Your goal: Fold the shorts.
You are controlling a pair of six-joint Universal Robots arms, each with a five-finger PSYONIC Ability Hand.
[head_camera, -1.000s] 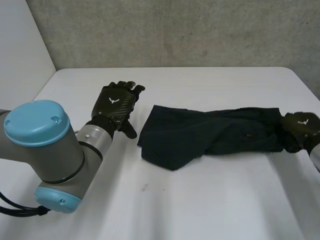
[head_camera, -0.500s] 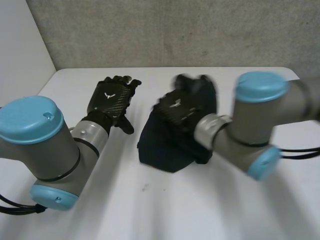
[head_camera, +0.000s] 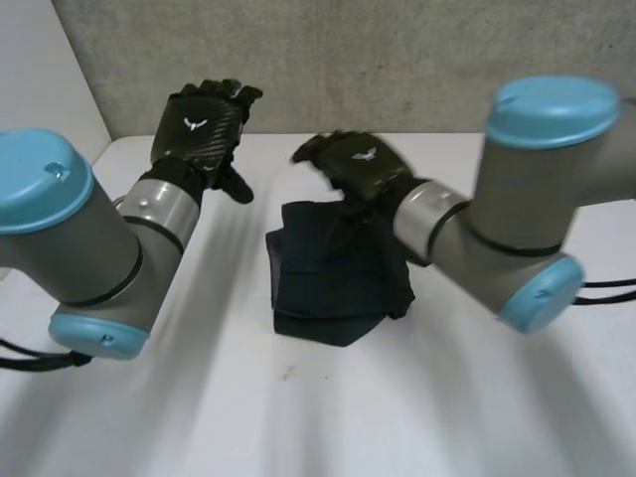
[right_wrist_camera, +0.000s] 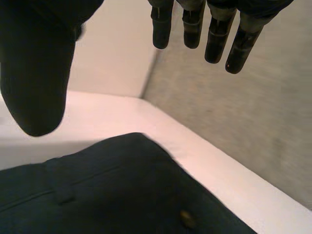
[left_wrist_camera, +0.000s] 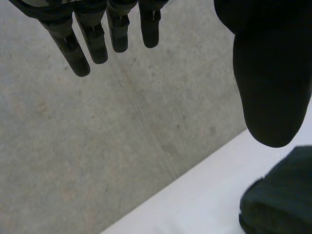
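- One second ago the shorts lay stretched long on the desk, and my right hand was at their end, the one far from my left hand.
- Since then my right hand has carried that end over onto the other one. The shorts are now a short, thick bundle lying below my right palm.
- My right hand has let go. Its fingers are straight, the thumb stands apart, and nothing is between them.
- My left hand has gone up from the desk. Its fingers are also spread straight and it holds nothing. The shorts lie apart from it, on its thumb side.
- I judge that this fold is made, and perhaps one more fold or some smoothing is left.
- Count: one pair of shorts, two hands, one desk.
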